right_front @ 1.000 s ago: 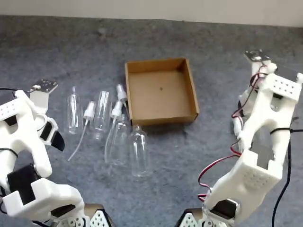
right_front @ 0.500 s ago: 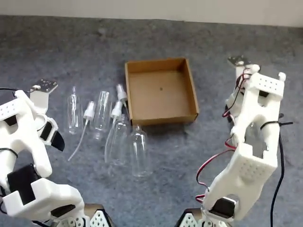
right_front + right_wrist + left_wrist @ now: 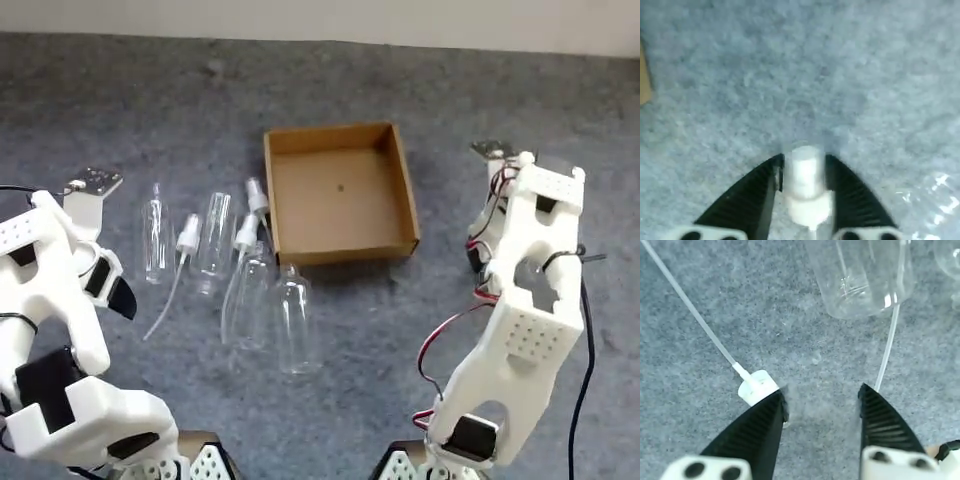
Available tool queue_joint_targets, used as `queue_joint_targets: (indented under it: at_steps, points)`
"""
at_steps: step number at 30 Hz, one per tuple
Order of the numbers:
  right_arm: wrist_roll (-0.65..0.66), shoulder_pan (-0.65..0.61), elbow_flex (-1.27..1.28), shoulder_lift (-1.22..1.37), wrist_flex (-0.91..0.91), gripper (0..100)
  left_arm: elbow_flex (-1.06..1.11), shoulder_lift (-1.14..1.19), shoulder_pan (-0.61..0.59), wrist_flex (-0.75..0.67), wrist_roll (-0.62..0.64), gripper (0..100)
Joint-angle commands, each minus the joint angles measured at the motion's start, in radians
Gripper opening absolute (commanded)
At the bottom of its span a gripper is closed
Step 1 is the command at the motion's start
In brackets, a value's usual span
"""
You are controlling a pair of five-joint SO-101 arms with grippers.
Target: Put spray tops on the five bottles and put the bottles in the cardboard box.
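The grey felt-covered table spans the whole high view. The right arm rises from the bottom edge up the right side of that frame, to the right of the box. The left arm fills the lower left corner. The cardboard box sits open at centre, slightly above the middle, with nothing in it. To its left and lower left lie four clear bottles on their sides. Two are side by side at middle left, and two are nearer the box's lower left corner. Three loose spray tops with thin tubes lie among them, one touching the box's left wall. In the left wrist view the left gripper is at the bottom of the frame with its fingers set wide apart over bare felt. A white spray top lies just beside the finger at lower left, its tube running to the upper left corner. The base of a bottle lies at top centre, and a second tube crosses in front of it. In the right wrist view the right gripper, at bottom centre, is closed narrowly on a white spray top. A faint clear shape extends beyond the spray top, and I cannot tell what it is.
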Motion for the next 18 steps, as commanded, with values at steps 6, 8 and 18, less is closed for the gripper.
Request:
queue_joint_targets:
  at_steps: [6,8,18]
  points:
    - [-0.101,-0.11,-0.048,-0.079,0.13,0.4,-0.042,-0.002,0.018,0.003,0.006,20]
    - [-0.144,-0.166,-0.045,-0.148,0.134,0.4,-0.044,-0.002,0.018,0.003,0.006,20]
    - [-0.413,-0.539,0.3,-0.607,0.042,0.4,-0.163,-0.002,0.041,0.011,0.084,20]
